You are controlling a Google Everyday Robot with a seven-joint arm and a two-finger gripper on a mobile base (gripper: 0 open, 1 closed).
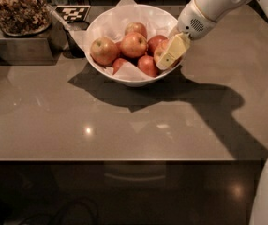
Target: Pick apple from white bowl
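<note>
The white bowl (129, 78) stands at the back middle of the counter, lined with crumpled white paper whose corners stick up. It holds several red apples with a yellow-orange blush. The largest show at the left (103, 50) and centre (134, 44). My gripper (172, 52) reaches in from the upper right on a white arm. Its yellow tip is low inside the bowl's right side, right against an apple (161, 50) that it partly hides. I cannot tell whether that apple is held.
A clear jar of brown nuts (17, 8) stands on a grey box (26, 48) at the back left. A black-and-white marker tag (73, 13) lies to the left of the bowl's back part. The counter's front edge (124, 159) runs across the lower middle.
</note>
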